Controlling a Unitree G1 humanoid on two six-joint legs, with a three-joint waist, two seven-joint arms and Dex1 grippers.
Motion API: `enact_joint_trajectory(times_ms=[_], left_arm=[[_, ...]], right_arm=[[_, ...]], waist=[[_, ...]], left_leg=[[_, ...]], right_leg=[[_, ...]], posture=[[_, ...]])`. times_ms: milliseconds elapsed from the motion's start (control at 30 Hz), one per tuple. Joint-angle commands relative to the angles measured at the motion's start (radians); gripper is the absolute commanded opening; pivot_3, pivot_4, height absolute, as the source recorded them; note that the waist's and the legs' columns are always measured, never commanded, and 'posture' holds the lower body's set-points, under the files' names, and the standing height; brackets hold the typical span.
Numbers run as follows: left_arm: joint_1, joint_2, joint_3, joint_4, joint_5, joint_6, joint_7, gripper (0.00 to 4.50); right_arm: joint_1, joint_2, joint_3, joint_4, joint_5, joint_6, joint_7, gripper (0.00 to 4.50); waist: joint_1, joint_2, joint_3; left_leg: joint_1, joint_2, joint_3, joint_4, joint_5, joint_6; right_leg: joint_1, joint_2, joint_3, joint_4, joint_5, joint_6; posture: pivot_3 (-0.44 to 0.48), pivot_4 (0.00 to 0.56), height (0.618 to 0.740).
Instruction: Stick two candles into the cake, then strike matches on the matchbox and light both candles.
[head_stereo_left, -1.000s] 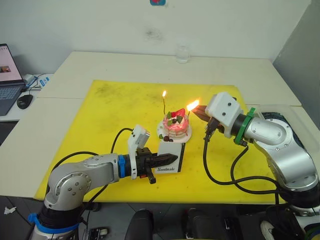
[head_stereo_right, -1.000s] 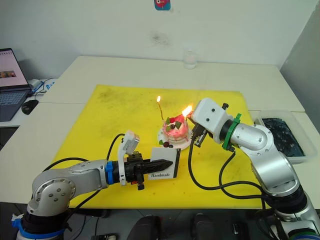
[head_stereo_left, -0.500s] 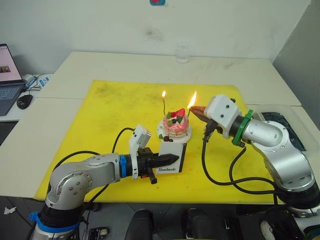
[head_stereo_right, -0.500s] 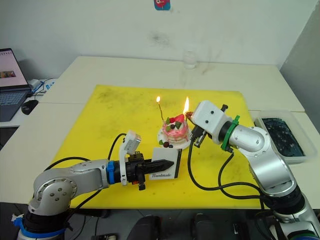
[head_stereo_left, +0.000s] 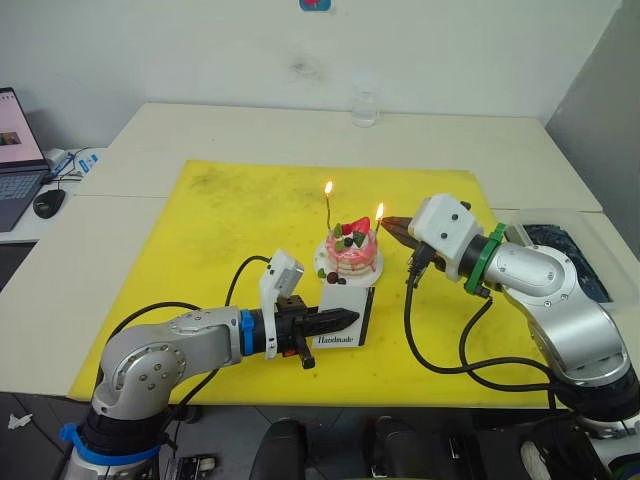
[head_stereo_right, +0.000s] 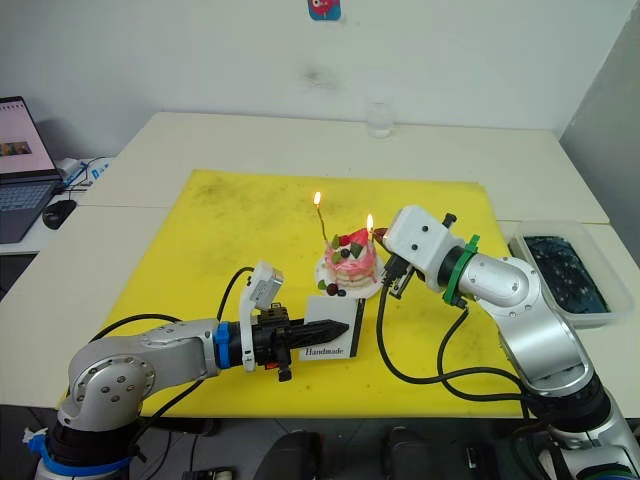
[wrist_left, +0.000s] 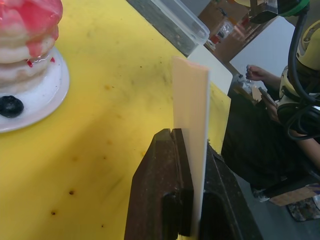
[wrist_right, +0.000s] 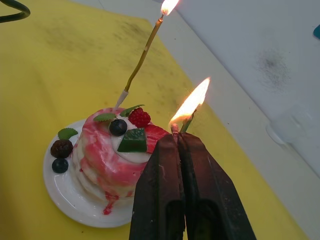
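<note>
Right wrist view: right gripper (wrist_right: 181, 136) clamped on a burning match (wrist_right: 175, 127), flame at the fingertips beside the 2nd candle (wrist_right: 187, 122), cake (wrist_right: 119, 150) just beyond; left gripper (wrist_left: 186, 145) pinches upright matchbox (wrist_left: 191, 130).

White wall (head_stereo_left: 200, 50); cream tables (head_stereo_left: 250, 130); yellow mat (head_stereo_left: 220, 220); laptop (head_stereo_left: 18, 150) at left.

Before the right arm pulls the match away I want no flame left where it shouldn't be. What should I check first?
1. First candle lit: ok, flame at its tip.
2. Second candle lit: cannot tell; its flame merges with the match's.
3. Right gripper shut on the burning match: ok.
4. Flame close to the fingertips: not ok.
5. Left gripper clamps the matchbox upright: ok.
6. Cake on its plate: ok.
</note>
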Motion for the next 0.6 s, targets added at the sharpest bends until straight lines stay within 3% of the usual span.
enact_joint_trajectory(times_ms=[33,267,600], left_arm=[[-0.007,0.001,0.002,-0.013,-0.004,-0.021,-0.009,0.00],[0.000,-0.008,-0.008,-0.012,-0.004,-0.022,-0.008,0.00],[-0.019,-0.021,-0.031,0.007,0.000,-0.026,-0.024,0.00]], right_arm=[[-0.007,-0.013,-0.035,-0.027,0.007,0.002,0.008,0.05],[0.058,-0.089,-0.144,-0.105,0.088,0.115,0.059,0.05],[0.240,-0.186,-0.404,-0.140,0.142,0.260,0.045,0.05]], waist=[[0.000,0.000,0.000],[0.002,0.000,0.000],[0.004,0.000,0.000]], left_leg=[[0.000,0.000,0.000,0.000,0.000,0.000],[0.000,0.000,0.000,0.000,0.000,0.000],[0.000,0.000,0.000,0.000,0.000,0.000]], right_leg=[[0.000,0.000,0.000,0.000,0.000,0.000],[0.000,0.000,0.000,0.000,0.000,0.000],[0.000,0.000,0.000,0.000,0.000,0.000]], posture=[[0.000,0.150,0.740],[0.000,0.150,0.740],[0.000,0.150,0.740]])
